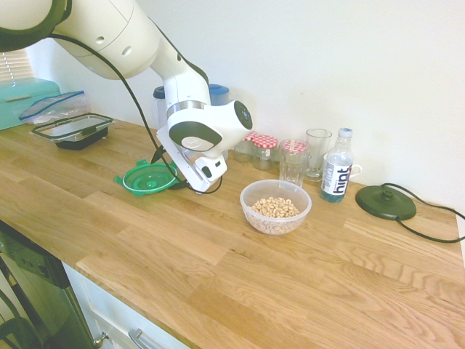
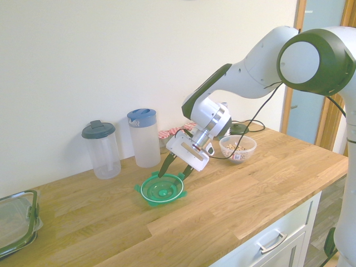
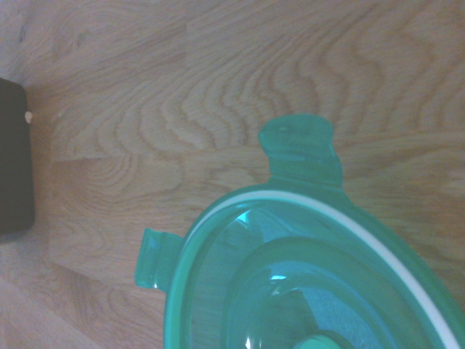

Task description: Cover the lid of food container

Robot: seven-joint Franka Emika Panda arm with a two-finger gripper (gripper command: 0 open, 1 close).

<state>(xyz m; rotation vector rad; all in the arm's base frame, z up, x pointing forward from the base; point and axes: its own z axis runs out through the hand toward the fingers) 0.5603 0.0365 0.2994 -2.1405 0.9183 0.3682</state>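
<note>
Jaws [image 2: 176,169] apart near green lid [image 2: 162,189], cereal bowl [image 1: 275,207], bottle [image 1: 337,166] labelled "hint"

In the second exterior view, the white arm [image 2: 253,72] is reaching in from the right and sloping down leftward. The wrist [image 2: 210,118] is bending downward; the gripper [image 2: 173,174] is tilting, its fingers [image 2: 167,165] standing open.
</note>
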